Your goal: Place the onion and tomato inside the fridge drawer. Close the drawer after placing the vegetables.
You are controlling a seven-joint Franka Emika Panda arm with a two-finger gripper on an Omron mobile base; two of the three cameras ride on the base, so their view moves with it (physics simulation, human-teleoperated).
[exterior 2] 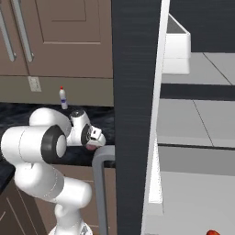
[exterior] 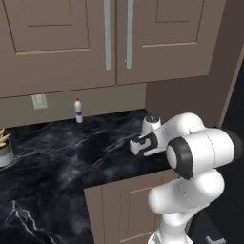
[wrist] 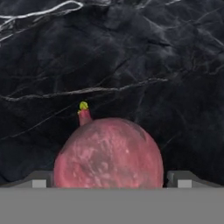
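Note:
In the hand view the onion, a pinkish-purple bulb with a short green-tipped point, sits between my gripper's two fingertips, which stand just clear of its sides. The black marble counter lies behind it. From the right base view the gripper hangs just over the counter's right end with the onion showing pink beneath it. In the left base view the gripper points left over the counter. A bit of the red-orange tomato shows at the bottom edge, low in the open fridge by a light grey surface; whether that is the drawer I cannot tell.
The open dark fridge door stands edge-on just right of the arm, with a grey bar handle low beside it. A white bottle with a red cap stands by the back wall. A potted plant sits at the counter's left.

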